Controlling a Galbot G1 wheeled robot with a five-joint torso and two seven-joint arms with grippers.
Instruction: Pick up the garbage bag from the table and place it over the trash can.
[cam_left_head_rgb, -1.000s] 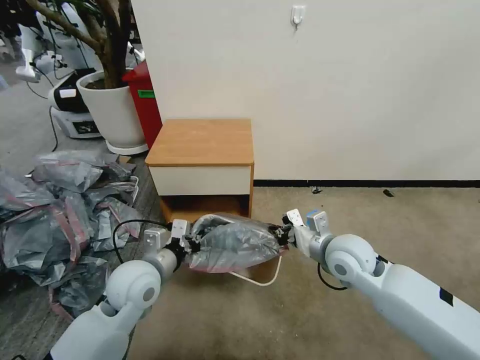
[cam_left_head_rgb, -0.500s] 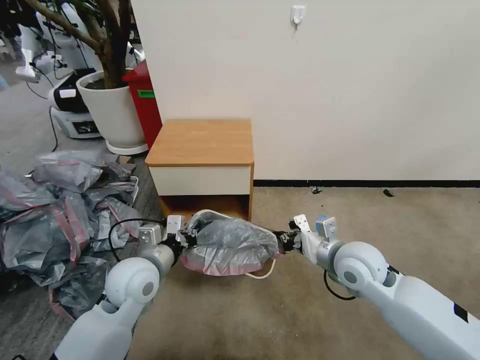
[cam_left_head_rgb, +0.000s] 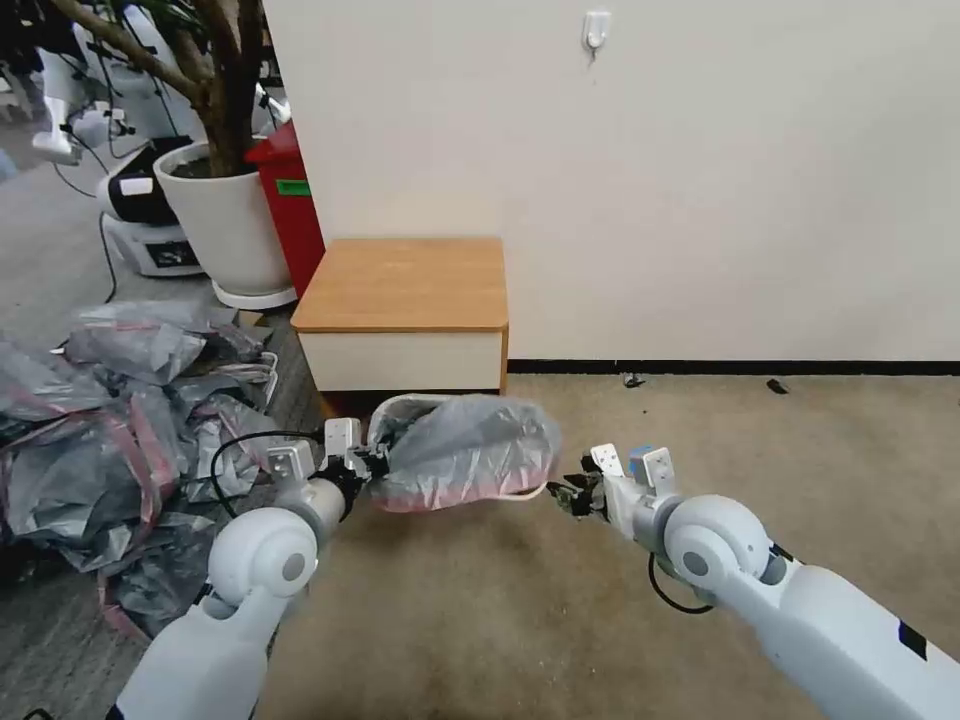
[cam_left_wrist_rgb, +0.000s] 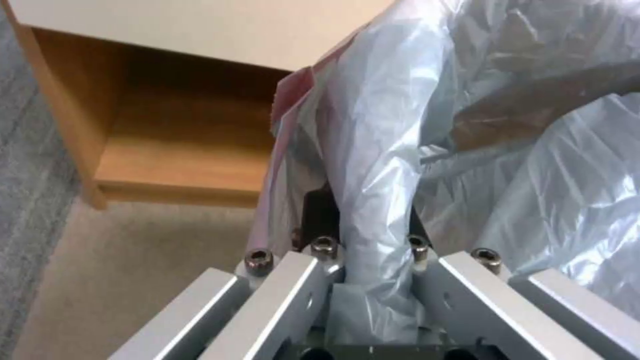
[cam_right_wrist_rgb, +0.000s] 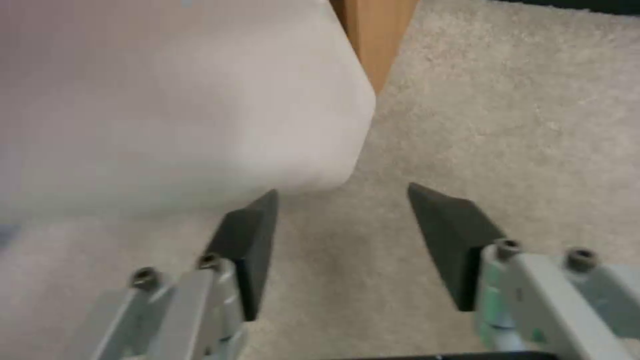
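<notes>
The garbage bag (cam_left_head_rgb: 470, 450), grey and crinkly with a pink-red band, billows over the trash can (cam_left_head_rgb: 388, 408), whose cream rim peeks out at the bag's edges. Both are held up in the air just in front of the table (cam_left_head_rgb: 405, 285). My left gripper (cam_left_head_rgb: 365, 466) is shut on the bag's left rim; in the left wrist view the garbage bag (cam_left_wrist_rgb: 533, 150) is pinched in the left gripper (cam_left_wrist_rgb: 367, 240). My right gripper (cam_left_head_rgb: 566, 495) hangs open a little right of the bag, touching nothing. In the right wrist view the right gripper (cam_right_wrist_rgb: 347, 225) is spread wide beside the pale blurred bag (cam_right_wrist_rgb: 167, 100).
A big heap of grey-and-pink bags (cam_left_head_rgb: 120, 420) lies on the floor at the left. Behind it stand a white plant pot (cam_left_head_rgb: 225, 225) and a red bin (cam_left_head_rgb: 290, 205). A wall runs behind the table. Open carpet (cam_left_head_rgb: 780, 450) stretches to the right.
My right gripper has let go of the bag's right edge, opened and drawn back. The left gripper has carried the bag up and toward the table, and the bag has puffed up.
</notes>
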